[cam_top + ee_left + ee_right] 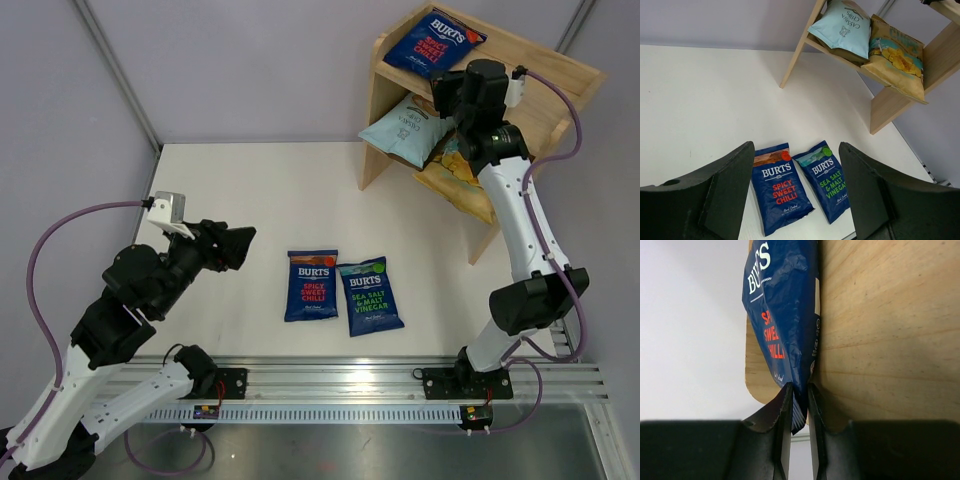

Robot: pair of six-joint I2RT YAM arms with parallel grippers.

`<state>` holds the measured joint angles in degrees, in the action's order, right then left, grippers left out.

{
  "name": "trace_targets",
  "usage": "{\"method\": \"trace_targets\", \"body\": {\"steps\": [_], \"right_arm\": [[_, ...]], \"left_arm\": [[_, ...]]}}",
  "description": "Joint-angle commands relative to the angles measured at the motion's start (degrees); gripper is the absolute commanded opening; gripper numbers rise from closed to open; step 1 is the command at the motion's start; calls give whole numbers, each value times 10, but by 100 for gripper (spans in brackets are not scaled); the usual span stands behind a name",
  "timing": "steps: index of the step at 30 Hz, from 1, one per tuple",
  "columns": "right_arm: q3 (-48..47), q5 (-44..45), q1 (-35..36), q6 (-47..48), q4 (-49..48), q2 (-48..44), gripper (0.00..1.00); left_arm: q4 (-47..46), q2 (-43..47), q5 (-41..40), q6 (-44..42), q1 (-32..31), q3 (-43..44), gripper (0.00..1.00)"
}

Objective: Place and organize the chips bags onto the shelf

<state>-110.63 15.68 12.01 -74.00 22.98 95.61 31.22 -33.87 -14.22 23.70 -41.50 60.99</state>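
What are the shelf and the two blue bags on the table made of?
The shelf looks like pale unpainted wood, matte, with grain lines showing. The red-lettered Burts bag and the green-lettered Burts bag are probably thin printed plastic film, with flat sealed ends and puffy middles. Any foil lining cannot be seen.

MATERIALS AND FINISHES

Light unpainted wood, visible grain, matt: shelf (pixel 880 330). Crinkled plastic film, faint sheen: dark-blue Burts bag (pixel 785 315). Creased film, matt: pale-blue bag (pixel 842 27), yellow bag (pixel 897 55). Smooth, white, matt: table (pixel 250 200). Black matt plastic: right pincer (pixel 800 392). Bare grooved metal, dull silver: base rail (pixel 350 375).
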Motion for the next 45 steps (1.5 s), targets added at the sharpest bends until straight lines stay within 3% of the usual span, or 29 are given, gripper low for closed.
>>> {"method": "trace_targets", "body": {"steps": [1, 4, 9, 13, 16, 18, 25, 26, 28, 30, 34, 37, 40, 42, 45], "right_arm": [[-43, -4, 3, 2, -4, 19, 25], [-67, -12, 4, 24, 15, 24, 29], [-36, 9, 3, 61, 20, -9, 50], [-13, 22, -1, 95, 26, -45, 59], [-1, 27, -10, 113, 36, -60, 71], [2, 29, -15, 127, 41, -70, 74], [49, 25, -22, 250, 20, -141, 85], [60, 15, -22, 273, 8, -155, 91], [87, -54, -23, 364, -15, -194, 99], [86, -106, -22, 413, 32, -228, 99], [145, -210, -22, 512, 88, -314, 99], [263, -251, -22, 501, 82, -428, 99], [419, -322, -22, 426, 30, -551, 99], [515, -422, -21, 405, -15, -611, 99], [585, -544, -21, 387, -28, -637, 99]], "left_arm": [[-3, -5, -12, -15, 1, 18, 72], [-3, -6, -12, -15, 1, 15, 72], [-5, -13, -15, -15, 1, 9, 72], [-6, -23, -25, -8, 1, 3, 74], [-8, -30, -34, 0, 1, -1, 84], [-9, -36, -37, 4, 1, -3, 99], [-22, -69, -64, 11, 1, -32, 99], [-28, -78, -65, 11, 1, -39, 99], [-42, -98, -61, 12, 4, -55, 99], [-60, -136, -47, 9, 17, -68, 99], [-151, -166, 71, 28, 72, -138, 99], [-232, -196, 168, 44, 121, -195, 99], [-289, -255, 222, 52, 145, -223, 99], [-309, -304, 241, 59, 157, -233, 99], [-334, -349, 263, 66, 180, -243, 98]]}}
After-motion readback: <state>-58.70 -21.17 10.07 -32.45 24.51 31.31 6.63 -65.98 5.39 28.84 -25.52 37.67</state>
